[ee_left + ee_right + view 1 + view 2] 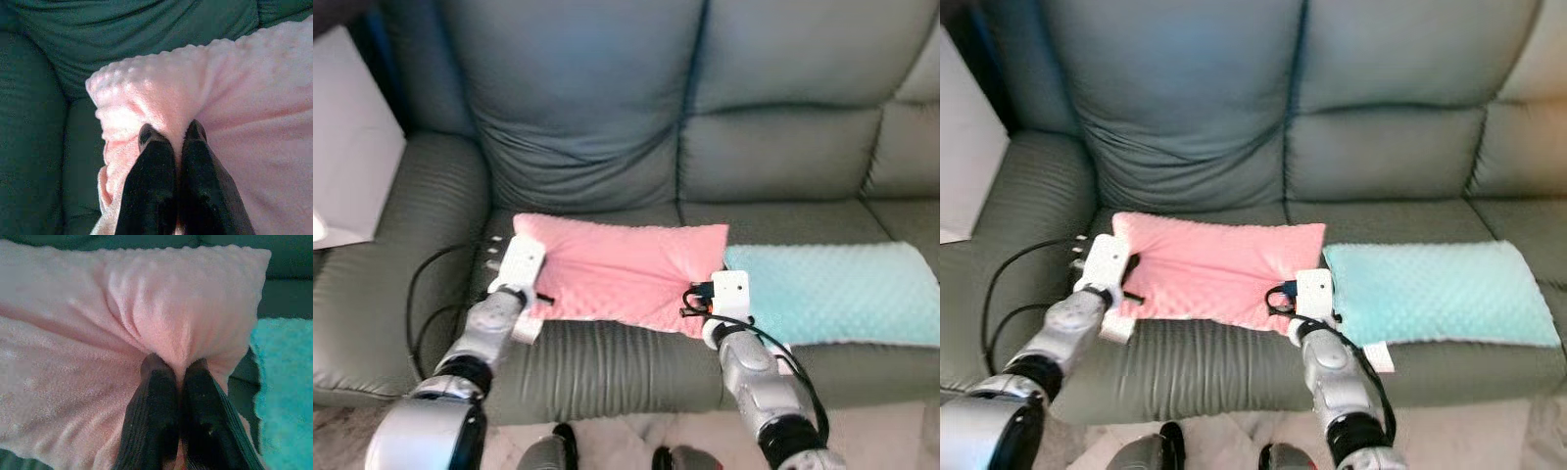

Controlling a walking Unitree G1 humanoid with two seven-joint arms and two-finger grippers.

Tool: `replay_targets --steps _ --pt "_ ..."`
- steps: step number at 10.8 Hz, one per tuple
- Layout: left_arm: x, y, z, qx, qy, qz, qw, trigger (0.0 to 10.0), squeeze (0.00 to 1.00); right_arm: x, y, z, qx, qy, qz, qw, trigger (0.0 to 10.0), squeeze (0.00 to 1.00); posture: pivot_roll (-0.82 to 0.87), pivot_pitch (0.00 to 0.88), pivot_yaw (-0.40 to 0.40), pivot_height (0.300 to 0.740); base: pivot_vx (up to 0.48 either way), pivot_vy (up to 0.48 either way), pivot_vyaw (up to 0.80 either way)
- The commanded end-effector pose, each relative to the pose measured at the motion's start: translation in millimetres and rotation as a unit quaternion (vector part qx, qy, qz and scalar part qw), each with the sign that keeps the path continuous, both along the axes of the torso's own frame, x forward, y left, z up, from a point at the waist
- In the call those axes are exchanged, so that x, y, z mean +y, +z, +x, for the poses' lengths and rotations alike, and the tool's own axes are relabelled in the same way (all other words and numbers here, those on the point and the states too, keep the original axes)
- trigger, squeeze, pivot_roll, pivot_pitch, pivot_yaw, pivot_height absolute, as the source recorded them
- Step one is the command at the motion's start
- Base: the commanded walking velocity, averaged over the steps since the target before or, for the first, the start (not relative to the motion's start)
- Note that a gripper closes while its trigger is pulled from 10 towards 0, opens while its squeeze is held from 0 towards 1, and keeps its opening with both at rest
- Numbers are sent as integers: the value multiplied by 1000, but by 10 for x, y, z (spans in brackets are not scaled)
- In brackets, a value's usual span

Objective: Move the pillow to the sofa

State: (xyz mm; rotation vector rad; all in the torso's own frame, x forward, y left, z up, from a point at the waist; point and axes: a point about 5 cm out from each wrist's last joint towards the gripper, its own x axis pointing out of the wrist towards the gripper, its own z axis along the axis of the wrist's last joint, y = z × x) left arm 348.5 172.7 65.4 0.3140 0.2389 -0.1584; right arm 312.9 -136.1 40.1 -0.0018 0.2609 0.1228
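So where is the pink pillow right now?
The pink pillow lies on the sofa seat cushion, pinched at its ends by the left pincer and right pincer, with a teal pillow right beside it.

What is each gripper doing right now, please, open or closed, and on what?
Left gripper: closed, pinching the pink pillow at its left end.
Right gripper: closed, pinching the pillow at its right end.
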Motion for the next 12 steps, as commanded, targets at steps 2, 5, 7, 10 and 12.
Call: replay_targets --steps 2,5,7,10,12 --pt "55 -12 4 6 31 4 1000 10000 0 -116 -6 34 -1 -17 -9 1000 10000 0 -148 278 1 740 0 0 0" --pt "115 -7 5 -1 58 25 998 10000 1000 -193 -6 69 2 -14 -14 1000 10000 1000 -148 281 -2 740 0 0 0" --pt "176 -40 -24 4 72 35 997 10000 1000 -215 -47 46 8 -8 -16 1000 10000 1000 -151 281 -3 740 0 0 0" --pt "172 22 10 -19 86 49 995 10000 1000 -276 -161 -42 24 -4 -21 999 10000 1000 -148 278 -3 740 0 0 0" --pt "161 17 7 -19 85 47 995 10000 1000 -313 -185 -67 26 -4 -22 999 10000 1000 -150 278 -3 740 0 0 0"
